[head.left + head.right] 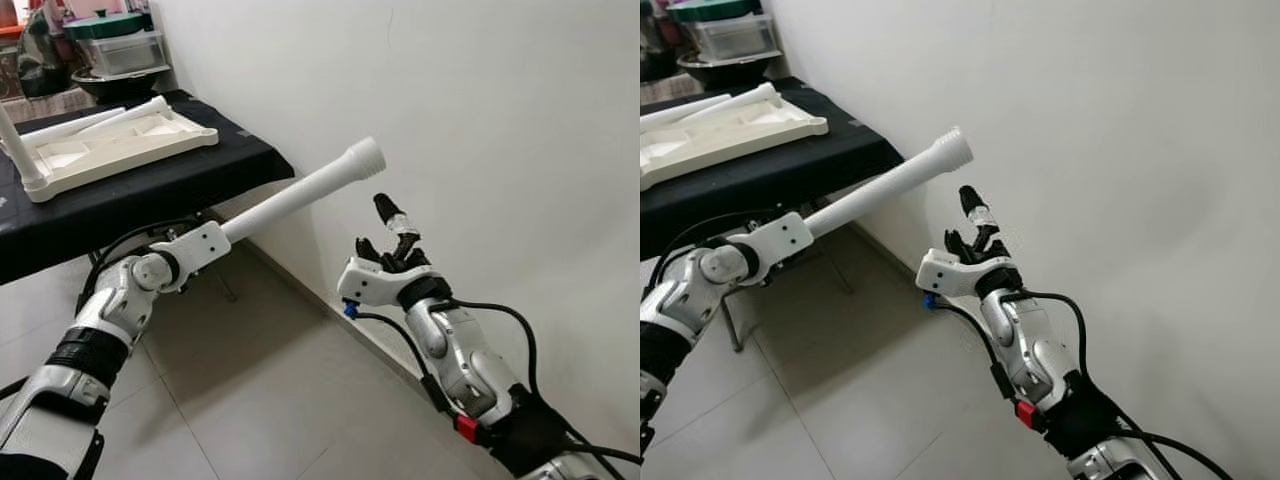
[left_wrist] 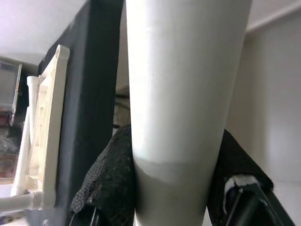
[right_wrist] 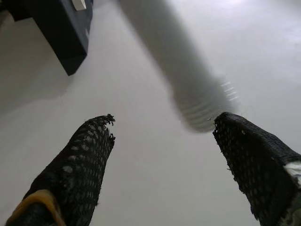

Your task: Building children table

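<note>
A white table leg [image 1: 300,193] is clamped between the two black fingers [image 2: 109,186] of the left gripper [image 1: 222,232], which are closed tight against its smooth shaft. From that grip the leg is held slanting upward and away from the robot toward the white wall [image 1: 500,120], and its flared, ribbed end [image 1: 366,158] is seen just short of the wall.

Beside and below that ribbed end the right gripper [image 1: 385,232] is raised, its fingers spread wide with nothing between them; in the right wrist view the blurred tip of the leg is seen just past one fingertip [image 3: 244,146], without clear contact.

Farther from the wall, behind the left arm, a table covered in black cloth [image 1: 150,190] is found. On it the white tabletop [image 1: 110,145] of the children's table is laid upside down, with one leg [image 1: 15,150] standing upright at its near corner and two more white legs [image 1: 110,118] lying across it. Behind the tabletop a clear storage box with a green lid [image 1: 118,40] is stacked.

No brand mark, label or legible writing can be made out on any part. The floor [image 1: 280,400] is laid with pale tiles.
</note>
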You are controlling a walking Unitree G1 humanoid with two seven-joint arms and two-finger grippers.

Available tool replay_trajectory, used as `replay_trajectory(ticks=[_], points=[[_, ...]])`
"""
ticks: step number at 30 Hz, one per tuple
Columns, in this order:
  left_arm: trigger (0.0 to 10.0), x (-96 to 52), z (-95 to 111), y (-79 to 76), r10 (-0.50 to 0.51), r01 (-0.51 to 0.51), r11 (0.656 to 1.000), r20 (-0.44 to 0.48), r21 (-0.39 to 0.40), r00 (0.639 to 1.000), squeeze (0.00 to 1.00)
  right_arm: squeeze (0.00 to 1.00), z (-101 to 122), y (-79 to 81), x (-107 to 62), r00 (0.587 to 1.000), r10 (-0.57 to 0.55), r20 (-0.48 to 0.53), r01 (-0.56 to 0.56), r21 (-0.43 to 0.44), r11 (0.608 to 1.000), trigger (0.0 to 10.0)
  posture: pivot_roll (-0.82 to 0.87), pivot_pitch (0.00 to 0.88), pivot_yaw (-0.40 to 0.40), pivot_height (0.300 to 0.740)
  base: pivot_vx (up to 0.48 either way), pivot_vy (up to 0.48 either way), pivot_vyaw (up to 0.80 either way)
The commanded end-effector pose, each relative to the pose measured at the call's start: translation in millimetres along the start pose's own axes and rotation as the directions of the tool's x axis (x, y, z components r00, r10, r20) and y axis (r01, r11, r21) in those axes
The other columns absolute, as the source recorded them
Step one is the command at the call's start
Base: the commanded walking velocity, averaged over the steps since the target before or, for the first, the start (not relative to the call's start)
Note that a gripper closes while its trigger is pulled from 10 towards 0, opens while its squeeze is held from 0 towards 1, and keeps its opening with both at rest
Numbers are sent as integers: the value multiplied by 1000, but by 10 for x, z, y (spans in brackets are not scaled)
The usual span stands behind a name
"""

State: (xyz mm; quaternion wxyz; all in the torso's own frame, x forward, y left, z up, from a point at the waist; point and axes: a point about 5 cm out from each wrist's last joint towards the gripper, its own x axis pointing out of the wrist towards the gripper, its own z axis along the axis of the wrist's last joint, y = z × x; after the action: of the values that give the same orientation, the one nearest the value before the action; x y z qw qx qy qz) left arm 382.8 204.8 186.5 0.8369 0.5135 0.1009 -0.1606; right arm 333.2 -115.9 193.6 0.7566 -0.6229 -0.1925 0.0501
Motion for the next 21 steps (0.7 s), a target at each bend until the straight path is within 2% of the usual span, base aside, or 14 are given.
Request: replay_trajectory(ticks=[1, 2, 4, 6, 7, 8, 12, 16, 21], points=[[10000, 18, 47, 38, -6, 6, 997, -3, 72, 1000, 0, 0, 39, -45, 45, 1000, -30, 5, 30, -1, 1000, 10000, 23, 50, 11, 740, 0, 0, 0], [10000, 18, 47, 38, -6, 6, 997, -3, 72, 1000, 0, 0, 39, -45, 45, 1000, -30, 5, 30, -1, 1000, 10000, 23, 50, 11, 740, 0, 0, 0], [10000, 74, 178, 8, -19, 15, 990, 25, 141, 1000, 0, 0, 108, -110, 104, 998, -50, 26, 50, 10, 999, 10000, 20, 55, 14, 740, 0, 0, 0], [10000, 87, 205, 7, -10, 6, 988, 30, 152, 999, 0, 0, 132, -136, 121, 998, -59, 35, 58, 11, 998, 10000, 20, 55, 14, 740, 0, 0, 0], [10000, 120, 278, -8, -3, -6, 978, 45, 207, 999, 0, 0, 185, -161, 166, 998, -47, 50, 45, 28, 999, 10000, 19, 54, 14, 740, 0, 0, 0], [10000, 120, 278, -8, -3, -6, 978, 45, 207, 999, 0, 0, 185, -161, 166, 998, -47, 50, 45, 28, 999, 10000, 19, 54, 14, 740, 0, 0, 0], [10000, 158, 395, -38, -9, -11, 968, 77, 250, 997, 0, 0, 245, -75, 212, 997, 39, 74, -41, 24, 999, 10000, 15, 55, 14, 740, 0, 0, 0], [10000, 190, 507, -61, -9, -21, 961, 111, 274, 994, 0, 0, 287, 126, 234, 975, 211, 71, -212, 16, 977, 10000, 18, 56, 12, 740, 0, 0, 0], [10000, 205, 523, -65, -16, -23, 948, 119, 319, 993, 0, 0, 330, 101, 268, 974, 215, 72, -217, 27, 976, 10000, 15, 60, 13, 740, 0, 0, 0]])
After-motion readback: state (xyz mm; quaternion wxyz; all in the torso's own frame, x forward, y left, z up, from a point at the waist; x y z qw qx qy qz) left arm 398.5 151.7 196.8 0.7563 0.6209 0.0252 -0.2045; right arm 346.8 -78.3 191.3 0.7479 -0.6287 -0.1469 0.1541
